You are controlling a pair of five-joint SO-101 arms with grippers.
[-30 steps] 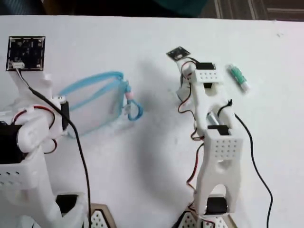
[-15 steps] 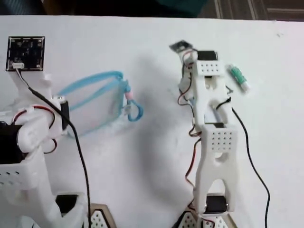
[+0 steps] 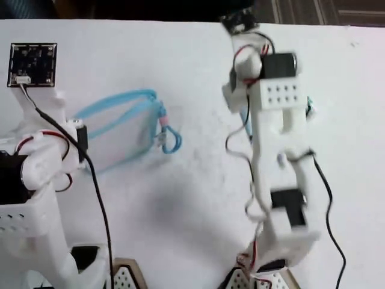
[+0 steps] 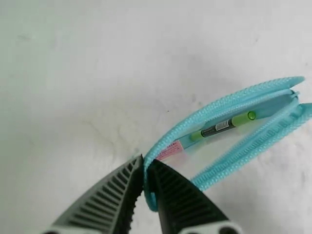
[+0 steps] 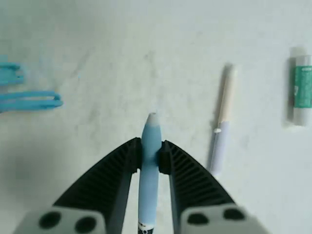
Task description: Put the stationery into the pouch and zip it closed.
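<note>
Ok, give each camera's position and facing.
High view: fixed above the table, looking down on left arm, right arm and the pouch.
Left wrist view: on that wrist, facing the left gripper, shut on the pouch's rim.
Right wrist view: on that wrist, facing the right gripper, holding a blue pen.
Shared: high and left wrist views show the pouch.

table: white matte top, lies under the fingertips of the left gripper and the right gripper
surface: faint grey scuffs and specks just ahead of both sets of fingertips
far edge: well beyond the fingertips, with a dark strip behind it
floor: past that edge, beyond the right fingertips, grey-brown with pale stripes
light: soft and diffuse; blurred shadows beside the fingers
</note>
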